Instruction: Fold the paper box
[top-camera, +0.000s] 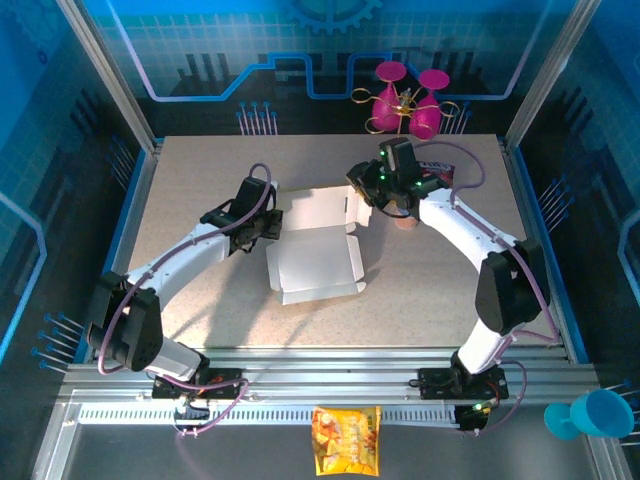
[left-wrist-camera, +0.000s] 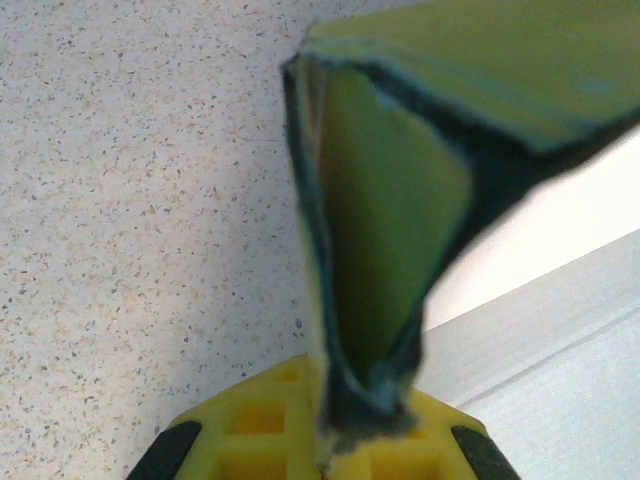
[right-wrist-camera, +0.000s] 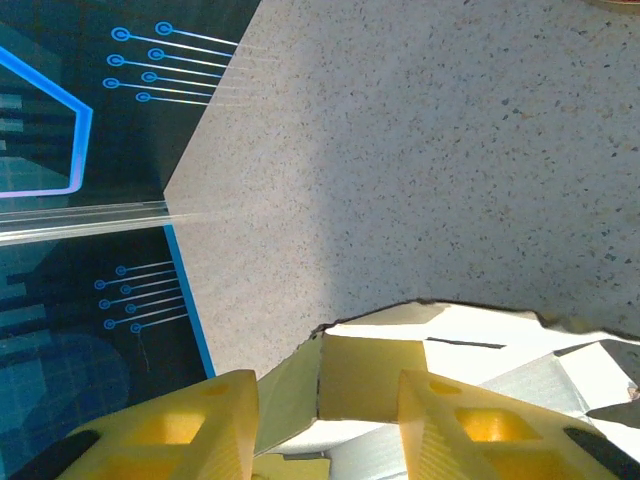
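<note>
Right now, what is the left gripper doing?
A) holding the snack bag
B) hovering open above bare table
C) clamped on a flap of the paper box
C: the left wrist view shows the left gripper shut, with a flap of the paper box pinched in it.

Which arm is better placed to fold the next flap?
Right. The right gripper stands open astride a flap at the box's far right corner; the left gripper is shut on its left flap.
</note>
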